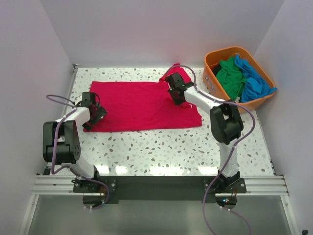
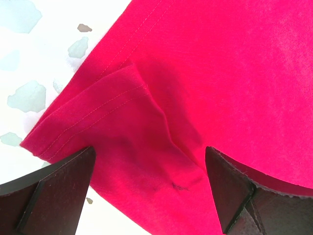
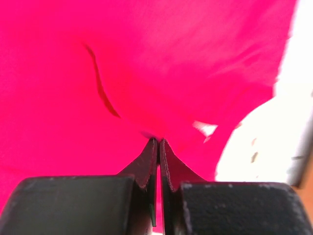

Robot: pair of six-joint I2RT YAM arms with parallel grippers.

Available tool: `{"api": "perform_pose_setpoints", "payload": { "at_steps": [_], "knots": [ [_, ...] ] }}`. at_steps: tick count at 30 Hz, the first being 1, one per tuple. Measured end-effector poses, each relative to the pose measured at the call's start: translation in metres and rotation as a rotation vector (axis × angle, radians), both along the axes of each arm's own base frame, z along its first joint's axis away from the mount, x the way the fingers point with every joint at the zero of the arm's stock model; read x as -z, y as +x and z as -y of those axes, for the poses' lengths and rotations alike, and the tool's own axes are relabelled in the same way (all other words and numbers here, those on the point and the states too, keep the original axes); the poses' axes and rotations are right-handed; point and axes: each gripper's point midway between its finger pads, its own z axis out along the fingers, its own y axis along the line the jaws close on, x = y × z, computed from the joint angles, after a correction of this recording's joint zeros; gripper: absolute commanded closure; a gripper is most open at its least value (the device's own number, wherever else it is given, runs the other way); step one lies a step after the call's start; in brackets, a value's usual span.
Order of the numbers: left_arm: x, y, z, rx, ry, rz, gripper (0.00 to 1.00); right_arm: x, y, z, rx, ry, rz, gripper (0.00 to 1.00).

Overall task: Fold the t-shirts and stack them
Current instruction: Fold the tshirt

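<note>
Right claw [image 3: 158, 142] is closed on a pinch of the red t-shirt [image 1: 142, 105]. In its wrist view the two fingers meet and the cloth tents up to their tips. From above, this grip sits well inside the shirt's right part, where a bit of cloth bunches toward the far edge of the table [image 1: 171, 147]. Holding there gives that arm a pinch of cloth to lift or pull taut.

The left claw [image 2: 149, 152] is open. Its fingers stand well apart, one on each side of a sleeve [image 2: 112, 127] that lies doubled over the body of the shirt, with its stitched hem showing. It hovers low over the shirt's near left corner and grips nothing. I judge it is lined up to close on that corner, so both ends of the shirt can be carried together.

The red t-shirt lies spread almost flat across the middle of the table, long side running left to right, so the first fold looks barely begun.

The green t-shirt [image 1: 230, 76] and blue t-shirt [image 1: 254, 81] are crumpled together in the orange basket [image 1: 230, 50] at the far right, the blue one spilling over its right rim. They are well apart from both claws and wait their turn, with no stack started yet.
</note>
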Motion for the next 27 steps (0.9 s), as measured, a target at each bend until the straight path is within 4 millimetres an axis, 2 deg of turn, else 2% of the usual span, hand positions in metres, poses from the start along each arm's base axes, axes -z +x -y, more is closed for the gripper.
{"api": "perform_pose_setpoints", "payload": {
  "at_steps": [3,5,13,14,15,17,18,20,22,25,27],
  "knots": [
    [0.000,0.000,0.000,0.006,0.002,-0.002,0.00,-0.017,0.023,0.003,0.008,-0.048,0.069,1.00],
    [0.000,0.000,0.000,0.008,0.003,-0.003,0.00,-0.022,0.035,0.006,0.014,-0.082,0.096,1.00],
    [0.000,-0.001,0.000,0.015,0.006,-0.006,0.00,-0.008,0.060,0.025,0.045,-0.220,0.117,0.98],
    [0.000,-0.001,0.000,0.015,0.006,-0.006,0.00,-0.005,0.063,0.026,0.047,-0.231,0.118,0.93],
    [0.000,-0.001,0.000,0.016,0.006,-0.006,0.00,-0.003,0.066,0.028,0.051,-0.245,0.123,0.79],
    [0.000,-0.001,0.000,0.016,0.006,-0.006,0.00,-0.002,0.071,0.030,0.060,-0.261,0.139,0.59],
    [0.001,-0.001,0.000,0.017,0.005,-0.006,0.00,-0.001,0.074,0.030,0.066,-0.266,0.148,0.37],
    [0.001,-0.001,0.000,0.021,0.006,-0.008,0.00,-0.002,0.075,0.031,0.077,-0.269,0.157,0.15],
    [0.001,-0.001,0.000,0.024,0.007,-0.008,0.00,-0.006,0.077,0.031,0.099,-0.260,0.168,0.04],
    [0.001,-0.001,0.000,0.024,0.006,-0.009,0.00,-0.011,0.073,0.030,0.151,-0.211,0.180,0.01],
    [0.000,-0.001,0.000,0.024,0.006,-0.011,0.00,-0.012,0.057,0.031,0.184,-0.155,0.162,0.01]
  ]
}}
